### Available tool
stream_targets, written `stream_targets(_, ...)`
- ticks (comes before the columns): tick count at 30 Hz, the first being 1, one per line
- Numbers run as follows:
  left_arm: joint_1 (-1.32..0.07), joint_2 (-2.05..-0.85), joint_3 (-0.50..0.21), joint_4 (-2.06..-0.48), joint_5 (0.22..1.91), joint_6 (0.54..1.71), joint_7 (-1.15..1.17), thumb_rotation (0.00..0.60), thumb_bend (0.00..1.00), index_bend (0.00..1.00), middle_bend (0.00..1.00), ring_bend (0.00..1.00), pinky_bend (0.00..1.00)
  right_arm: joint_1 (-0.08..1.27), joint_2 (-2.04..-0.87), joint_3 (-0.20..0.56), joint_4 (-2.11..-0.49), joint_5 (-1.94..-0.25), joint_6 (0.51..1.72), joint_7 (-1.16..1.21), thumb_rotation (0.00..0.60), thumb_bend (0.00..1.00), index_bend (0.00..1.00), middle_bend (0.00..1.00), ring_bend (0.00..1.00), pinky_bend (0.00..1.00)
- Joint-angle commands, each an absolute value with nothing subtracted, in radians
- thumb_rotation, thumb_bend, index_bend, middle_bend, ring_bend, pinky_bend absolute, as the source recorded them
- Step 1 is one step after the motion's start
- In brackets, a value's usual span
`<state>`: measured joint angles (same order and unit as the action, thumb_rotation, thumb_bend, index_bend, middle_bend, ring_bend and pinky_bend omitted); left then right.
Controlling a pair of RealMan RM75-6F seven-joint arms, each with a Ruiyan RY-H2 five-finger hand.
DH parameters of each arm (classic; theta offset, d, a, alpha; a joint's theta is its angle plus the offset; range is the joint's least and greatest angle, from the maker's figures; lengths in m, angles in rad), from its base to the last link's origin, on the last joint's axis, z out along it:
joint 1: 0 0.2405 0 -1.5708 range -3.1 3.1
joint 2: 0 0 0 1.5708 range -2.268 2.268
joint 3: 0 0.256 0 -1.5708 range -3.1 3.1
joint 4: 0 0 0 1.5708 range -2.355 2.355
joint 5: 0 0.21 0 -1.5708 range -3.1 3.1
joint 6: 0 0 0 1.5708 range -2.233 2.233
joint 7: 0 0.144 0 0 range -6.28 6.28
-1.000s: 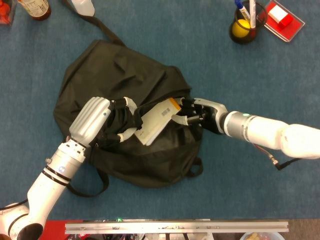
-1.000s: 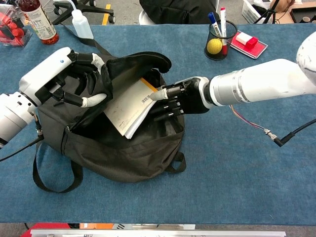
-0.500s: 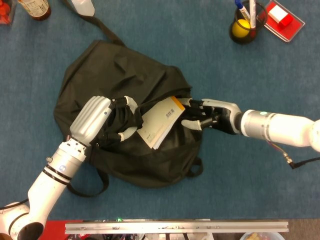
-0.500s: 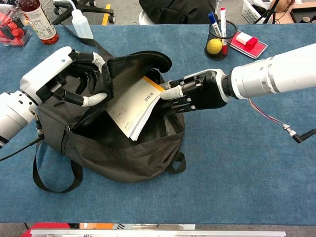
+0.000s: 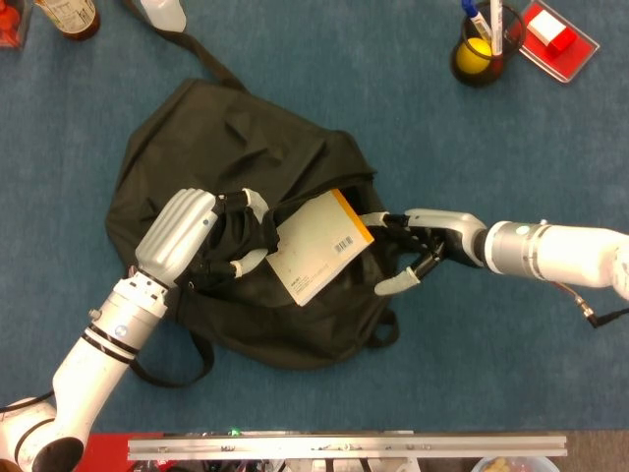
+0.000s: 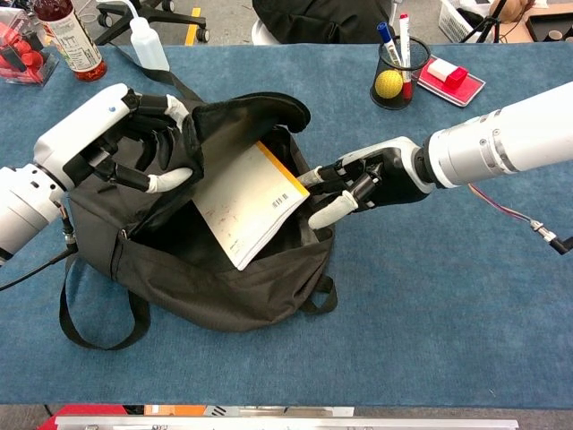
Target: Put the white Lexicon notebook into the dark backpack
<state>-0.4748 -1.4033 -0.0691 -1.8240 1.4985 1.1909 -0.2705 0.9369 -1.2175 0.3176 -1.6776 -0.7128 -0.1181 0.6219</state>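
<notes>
The dark backpack (image 5: 226, 138) lies on the blue table with its mouth open toward my right arm. My left hand (image 5: 182, 234) grips the upper flap (image 6: 242, 116) and holds it lifted. The white Lexicon notebook (image 5: 316, 248), with an orange edge and a barcode, lies inside the opening, its orange end within the bag's mouth. In the chest view the notebook (image 6: 246, 202) rests on the backpack's lower lip (image 6: 224, 287). My right hand (image 5: 423, 248) is just right of the notebook with its fingers spread; it holds nothing. One fingertip (image 6: 315, 177) is at the orange edge.
A mesh pen cup (image 5: 479, 49) with markers and a yellow ball stands at the back right, beside a tray with a red-and-white box (image 5: 555, 34). A bottle (image 6: 67, 40) and a squeeze bottle (image 6: 148, 45) stand at the back left. A backpack strap (image 6: 89, 313) loops toward the front.
My right hand let go of the notebook, drew back to the right and spread its fingers. The notebook tipped flatter in the opening. My left hand kept its hold on the flap.
</notes>
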Motion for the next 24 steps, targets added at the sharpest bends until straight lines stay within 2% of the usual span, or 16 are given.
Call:
stream_targets(1,-0.474,-1.402,-0.069,-1.824,1.499,1.191,-0.273,0.600,0.27,0.51,0.61,0.61,0.75,0.987,-1.209,0.251,-1.702,-0.764,-0.023,0.591,0.600,0.11,0.00,0.00,0.00,0.00)
stream_targets(12,-0.474,-1.400,-0.067,-1.827,1.505,1.192,-0.273,0.600,0.27,0.51,0.60,0.61,0.75,1.135,-1.200,0.061,-1.754,-0.788,0.223,0.460,0.600,0.10,0.00,0.01,0.00,0.00)
stream_targets(18,-0.475,-1.400,-0.066,-1.824,1.504,1.189,-0.281,0.600,0.27,0.50,0.60,0.61,0.75,1.164,-1.209,-0.030,-1.810,-0.763,0.407,0.337,0.600,0.10,0.00,0.05,0.00,0.00)
stream_targets(24,-0.475,-1.401,-0.062,-1.826,1.511,1.190,-0.279,0.600,0.27,0.50,0.60,0.61,0.75,1.200,-1.238,-0.106,-1.842,-0.737,0.522,0.163,0.600,0.10,0.00,0.06,0.00,0.00)
